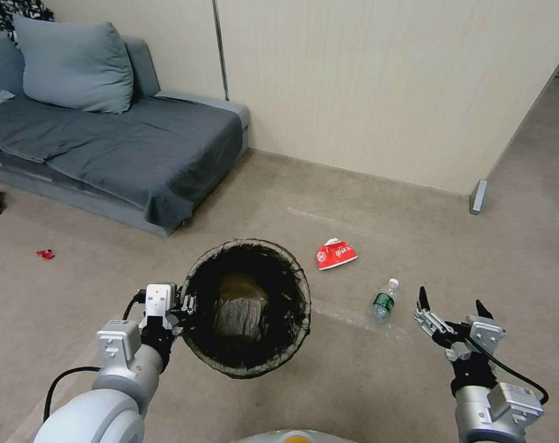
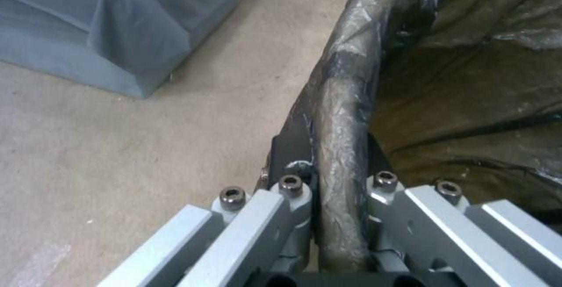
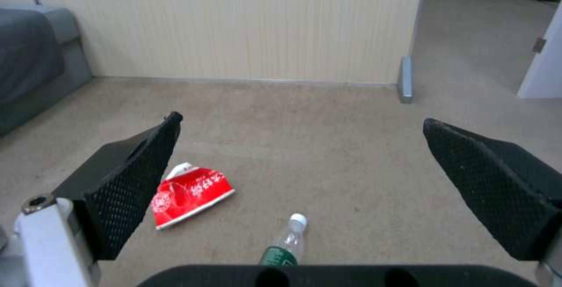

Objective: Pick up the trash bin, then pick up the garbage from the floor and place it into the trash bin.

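Left pincer (image 1: pixel 186 306): clamped on the near-left rim of the trash bin (image 1: pixel 247 306), one finger outside the wall and one inside; the left wrist view showed the bag-covered rim (image 2: pixel 340 155) pinched between the two metal fingers.
Trash bin: held in front of the robot, left of centre, its mouth open toward the head camera; a dark bag lined it and folded over the rim.
Inside the bin: a brownish crumpled lump (image 1: pixel 241 307) lay at the bottom; what it was could not be told.
Right pincer (image 1: pixel 450 304): spread wide and holding nothing, low on the robot's right, fingertips pointing forward over the floor (image 1: pixel 353 381).
Bottle (image 1: pixel 384 301): clear with a green label and white cap, lying on the floor just left of the right pincer and to the right of the bin; in the right wrist view it (image 3: pixel 287 243) lay between the open black pads (image 3: pixel 126 181).
Red-and-white carton (image 1: pixel 335 253): flattened, on the floor beyond the bottle, near the bin's far-right side.
Red scrap (image 1: pixel 45 253): small, on the floor well to the left, in front of the sofa (image 1: pixel 107 141).
Sofa: grey, with a blue-grey cushion (image 1: pixel 75 64), against the wall (image 1: pixel 384 80) at far left.
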